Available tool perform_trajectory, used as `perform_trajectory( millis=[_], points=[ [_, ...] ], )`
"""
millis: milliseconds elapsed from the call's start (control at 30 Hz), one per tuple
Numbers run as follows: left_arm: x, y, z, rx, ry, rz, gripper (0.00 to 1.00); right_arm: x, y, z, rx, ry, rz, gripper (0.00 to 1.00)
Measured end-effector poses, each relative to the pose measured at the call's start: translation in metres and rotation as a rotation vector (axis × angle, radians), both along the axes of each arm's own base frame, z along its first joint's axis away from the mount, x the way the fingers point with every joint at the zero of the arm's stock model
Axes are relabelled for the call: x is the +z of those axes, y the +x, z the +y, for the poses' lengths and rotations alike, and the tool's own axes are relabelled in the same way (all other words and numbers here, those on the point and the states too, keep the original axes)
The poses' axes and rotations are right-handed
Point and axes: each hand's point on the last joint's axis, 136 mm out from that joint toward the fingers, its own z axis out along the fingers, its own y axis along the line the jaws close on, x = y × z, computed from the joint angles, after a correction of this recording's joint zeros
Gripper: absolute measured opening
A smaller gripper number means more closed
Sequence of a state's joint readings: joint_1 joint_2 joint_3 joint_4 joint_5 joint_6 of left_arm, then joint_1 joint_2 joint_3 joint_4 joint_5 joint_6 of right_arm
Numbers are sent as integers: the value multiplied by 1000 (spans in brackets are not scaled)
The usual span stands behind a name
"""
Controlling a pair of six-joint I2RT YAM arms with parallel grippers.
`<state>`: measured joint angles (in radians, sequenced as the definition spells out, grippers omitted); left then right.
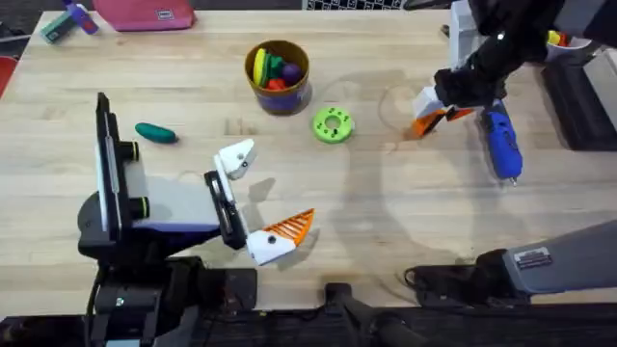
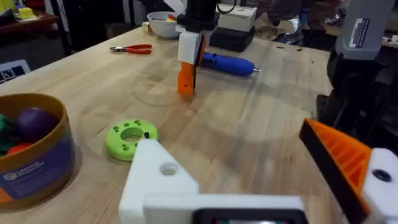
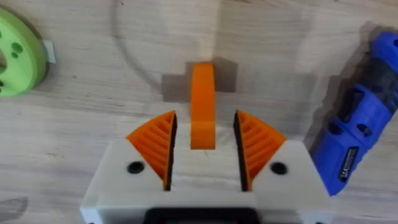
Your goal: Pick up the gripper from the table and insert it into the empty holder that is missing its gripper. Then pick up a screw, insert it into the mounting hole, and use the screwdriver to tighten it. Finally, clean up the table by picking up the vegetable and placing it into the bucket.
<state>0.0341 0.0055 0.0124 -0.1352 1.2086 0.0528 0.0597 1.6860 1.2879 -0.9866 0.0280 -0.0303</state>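
Note:
The small orange gripper [image 3: 202,102] stands on the table between my right gripper's [image 3: 205,118] orange pads, with a gap on each side; it also shows under the right gripper [image 1: 431,114]. The blue screwdriver [image 1: 501,145] lies just beside it. My left gripper [image 1: 275,185] is open near the front, one side a bare white holder [image 2: 155,180] with its mounting hole [image 2: 168,168], the other carrying an orange finger [image 2: 339,155]. The dark green vegetable [image 1: 156,133] lies at the left. The orange bucket [image 1: 280,92] holds colourful toys. No screw can be made out.
A green disc [image 1: 334,124] sits between the bucket and the right gripper. Red-handled pliers [image 2: 132,48] and a white bowl [image 2: 163,23] lie beyond the right arm. A pink pouch [image 1: 145,12] is at the far left edge. A black box [image 1: 578,96] stands at the right.

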Motion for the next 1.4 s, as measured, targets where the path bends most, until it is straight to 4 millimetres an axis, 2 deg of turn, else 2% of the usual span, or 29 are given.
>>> perform_trajectory(
  millis=[267,367,500,733,1200,1300,1400],
  points=[
    [0,0,0,0,0,0,987,-1,0,0,0,0,0,408],
    [0,0,0,0,0,0,987,-1,2,0,0,0,-6,397],
    [0,0,0,0,0,0,987,-1,3,0,0,1,-10,319],
    [0,0,0,0,0,0,987,-1,4,1,2,0,-14,20],
    [0,0,0,0,0,0,988,2,-2,10,-41,20,-4,13],
    [0,0,0,0,0,0,987,19,-4,20,-52,70,-52,12],
    [0,0,0,0,0,0,987,51,-3,35,-40,140,-162,12]
  ],
)
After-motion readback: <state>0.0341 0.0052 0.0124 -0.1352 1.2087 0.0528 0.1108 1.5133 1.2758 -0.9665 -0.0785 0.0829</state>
